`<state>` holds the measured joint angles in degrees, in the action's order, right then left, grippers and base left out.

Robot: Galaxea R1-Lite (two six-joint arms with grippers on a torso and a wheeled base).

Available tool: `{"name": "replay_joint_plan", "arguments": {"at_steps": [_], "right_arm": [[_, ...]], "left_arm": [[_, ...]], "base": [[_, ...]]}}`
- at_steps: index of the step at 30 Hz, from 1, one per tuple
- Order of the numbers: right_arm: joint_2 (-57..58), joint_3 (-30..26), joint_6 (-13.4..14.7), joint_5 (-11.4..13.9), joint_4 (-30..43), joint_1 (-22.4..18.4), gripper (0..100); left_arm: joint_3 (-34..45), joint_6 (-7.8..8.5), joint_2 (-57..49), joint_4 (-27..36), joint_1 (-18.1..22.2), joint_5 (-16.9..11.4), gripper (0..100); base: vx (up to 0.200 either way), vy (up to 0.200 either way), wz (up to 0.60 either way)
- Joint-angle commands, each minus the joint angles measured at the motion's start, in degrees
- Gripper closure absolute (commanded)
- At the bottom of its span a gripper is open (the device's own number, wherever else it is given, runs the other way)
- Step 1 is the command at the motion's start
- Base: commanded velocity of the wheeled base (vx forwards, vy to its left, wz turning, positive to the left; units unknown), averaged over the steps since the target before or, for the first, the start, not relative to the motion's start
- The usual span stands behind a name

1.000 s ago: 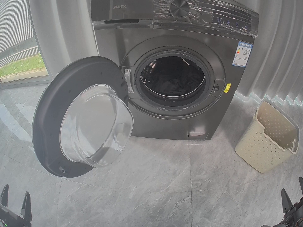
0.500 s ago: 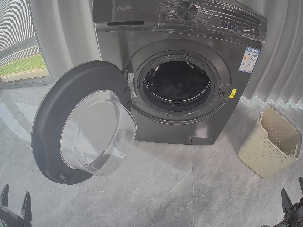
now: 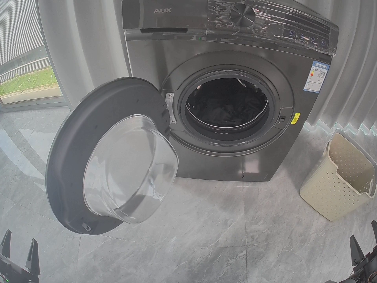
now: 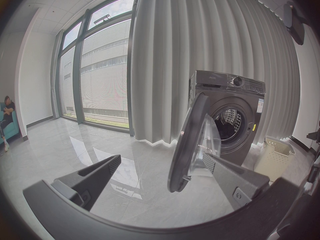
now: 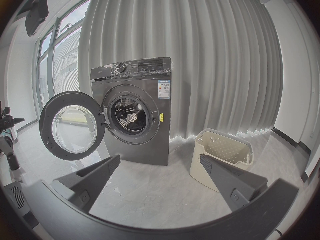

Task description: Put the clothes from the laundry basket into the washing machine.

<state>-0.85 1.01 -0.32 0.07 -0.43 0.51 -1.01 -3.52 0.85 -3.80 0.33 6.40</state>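
Note:
A grey front-loading washing machine [image 3: 220, 40] stands ahead, its round door [image 3: 110, 154] swung wide open to the left. Dark clothes [image 3: 227, 107] lie inside the drum [image 5: 130, 117]. A cream perforated laundry basket [image 3: 337, 181] sits on the floor right of the machine and looks empty [image 5: 222, 149]. My left gripper [image 3: 19, 248] is low at the near left, open with nothing in it [image 4: 160, 165]. My right gripper [image 3: 365, 240] is low at the near right, also open and holding nothing [image 5: 159, 165].
Grey marble floor tiles [image 3: 196, 232] stretch between me and the machine. White curtains [image 3: 353, 59] hang behind it, and a large window [image 3: 23, 59] is at the left. The open door juts out over the floor on the left.
The whole head view has shifted: machine and basket sit slightly further right and lower in the picture, so the camera moved. Both grippers keep their places at the lower corners.

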Motion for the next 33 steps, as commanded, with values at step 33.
{"name": "replay_joint_plan", "arguments": {"at_steps": [33], "right_arm": [[0.9, -1.0, 0.0, 0.0, 0.0, 0.0, 0]], "left_arm": [[-22.5, 5.02, 40.6, -8.0, -2.8, -24.4, 0]], "base": [[0.0, 0.006, 0.0]]}}
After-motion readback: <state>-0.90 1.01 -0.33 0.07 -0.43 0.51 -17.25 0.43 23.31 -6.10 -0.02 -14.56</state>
